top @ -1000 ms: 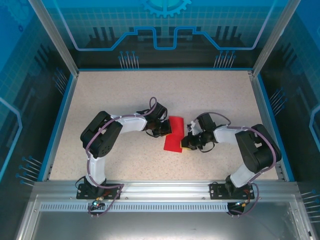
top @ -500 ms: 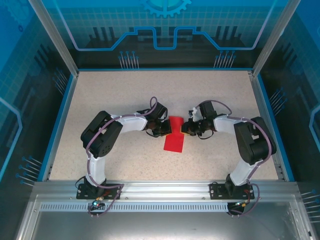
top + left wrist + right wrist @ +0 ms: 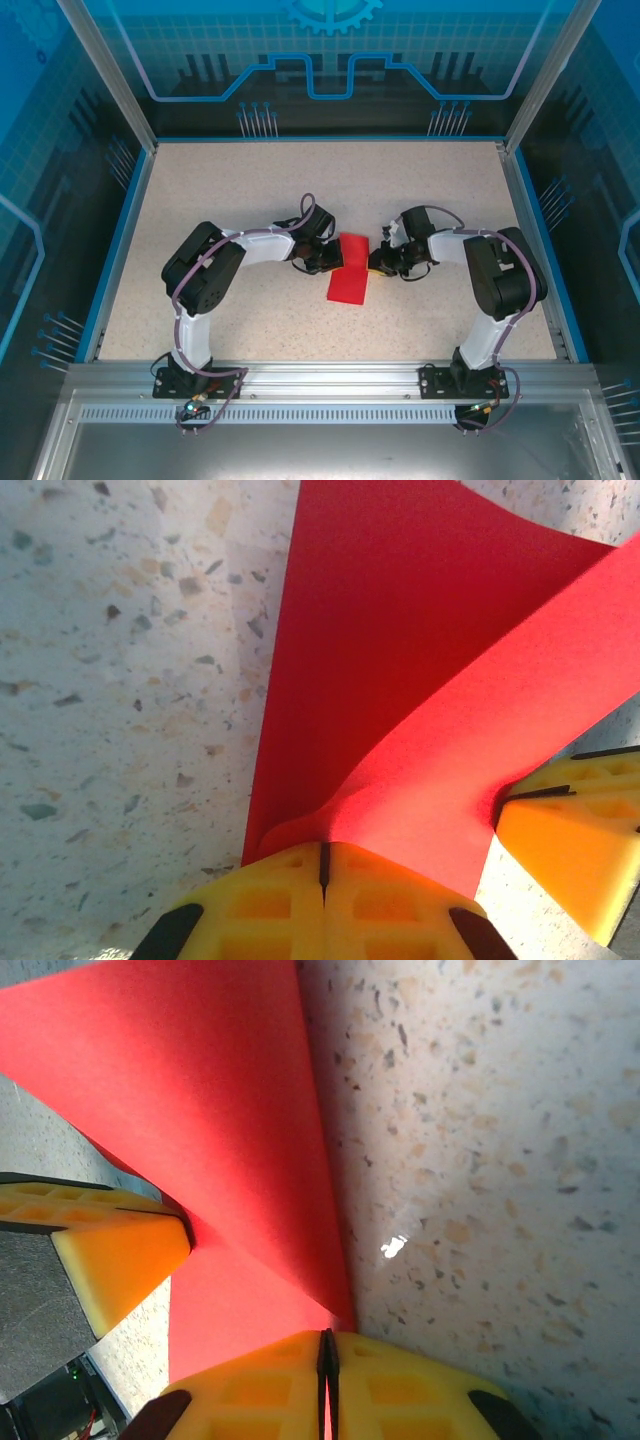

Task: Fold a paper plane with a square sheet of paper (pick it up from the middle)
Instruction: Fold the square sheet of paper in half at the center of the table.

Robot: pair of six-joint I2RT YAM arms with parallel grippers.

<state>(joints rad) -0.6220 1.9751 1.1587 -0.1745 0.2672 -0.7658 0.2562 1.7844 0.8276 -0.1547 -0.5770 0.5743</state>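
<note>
The square sheet of paper (image 3: 349,285) is bright red and lies mid-table, bent into a raised flap between the two arms. My left gripper (image 3: 330,263) is shut on its left edge. In the left wrist view the yellow jaws (image 3: 323,865) meet on the paper (image 3: 400,680), which curls up out of them. My right gripper (image 3: 376,266) is shut on the right edge. In the right wrist view the red sheet (image 3: 200,1090) runs into the seam of its jaws (image 3: 327,1350). Each wrist view shows the other gripper's yellow finger (image 3: 565,845) (image 3: 110,1250) against the sheet. The paper plane is out of view.
The speckled beige tabletop (image 3: 250,190) is bordered by a blue rim (image 3: 120,240) and clear walls. Both arm bases stand on the metal rail (image 3: 320,375) at the near edge. Bare table lies behind and beside the arms.
My right gripper swung from the sheet's lower right corner up toward its upper right edge, then settled slightly lower. The sheet's flap shifted with it. The left gripper stayed put.
</note>
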